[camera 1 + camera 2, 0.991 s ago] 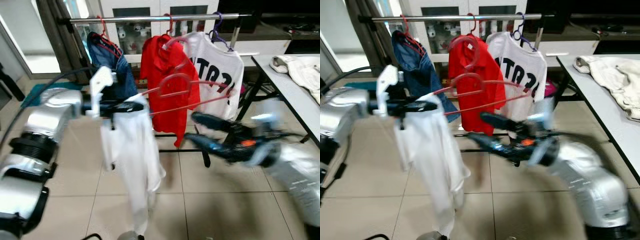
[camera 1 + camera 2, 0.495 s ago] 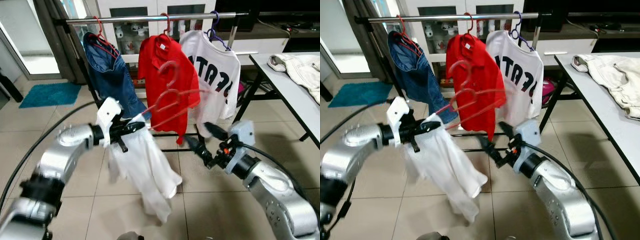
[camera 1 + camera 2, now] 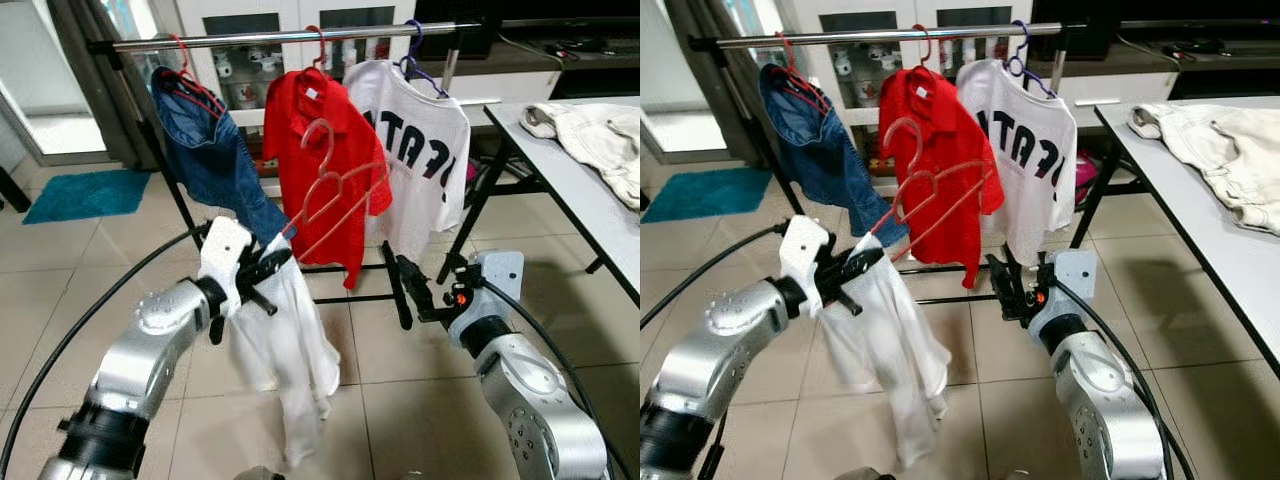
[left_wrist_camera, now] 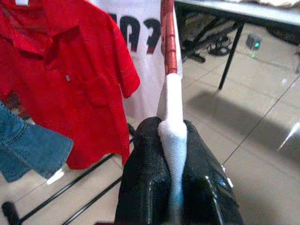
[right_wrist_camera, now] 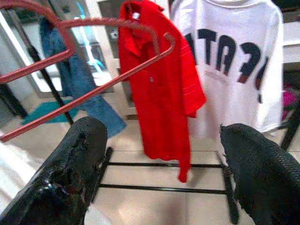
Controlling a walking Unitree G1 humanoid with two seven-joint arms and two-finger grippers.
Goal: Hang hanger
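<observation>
The left gripper (image 3: 268,268) pinches a thin pink hanger (image 3: 335,190) carrying a white garment (image 3: 285,350); the right gripper (image 3: 400,285), at its 4 o'clock, is spread.

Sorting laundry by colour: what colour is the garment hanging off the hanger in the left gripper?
White garment, clearest in the right eye view.

Three garments on rail (image 3: 300,37) — table (image 3: 570,190) to right

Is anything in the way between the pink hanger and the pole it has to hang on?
Nothing solid blocks it. The left gripper holds the hanger below the rail, just in front of the red shirt. The free stretch of rail between the jeans and the red shirt looks open.
</observation>
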